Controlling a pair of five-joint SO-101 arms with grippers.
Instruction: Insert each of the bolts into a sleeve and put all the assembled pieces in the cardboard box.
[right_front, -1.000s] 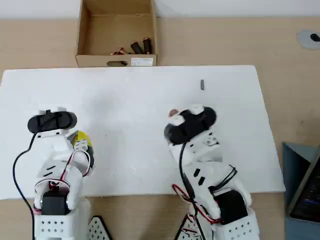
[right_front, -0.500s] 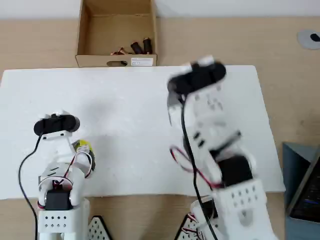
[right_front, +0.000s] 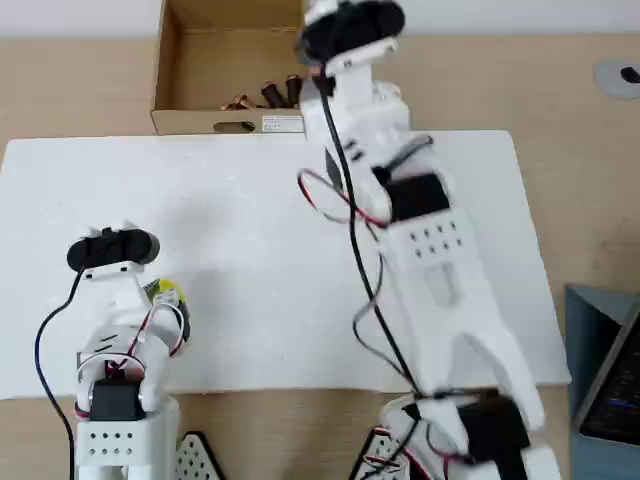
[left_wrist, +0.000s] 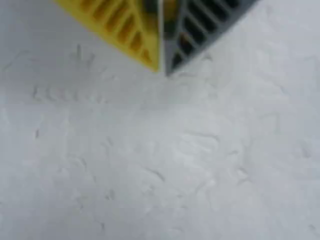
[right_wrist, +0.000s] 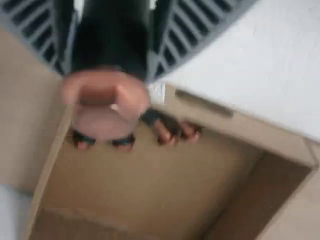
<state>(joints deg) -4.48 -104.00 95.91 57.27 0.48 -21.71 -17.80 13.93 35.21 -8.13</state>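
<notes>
- Pale wooden tabletop carries a white sheet (right_front: 250, 250), with the cardboard box (right_front: 230, 60) at its far edge.
- Several assembled pieces (right_front: 268, 97) lie along the box's near wall, so much of the job looks done.
- Over the box hangs the right gripper (right_wrist: 107, 57), clamped on a bolt-and-sleeve piece (right_wrist: 106, 102) that is not yet dropped in.
- Above the sheet, the left gripper (left_wrist: 162, 65) is closed with nothing in it.
- A loose part may lie hidden under the right arm (right_front: 420, 230); I cannot tell.
</notes>
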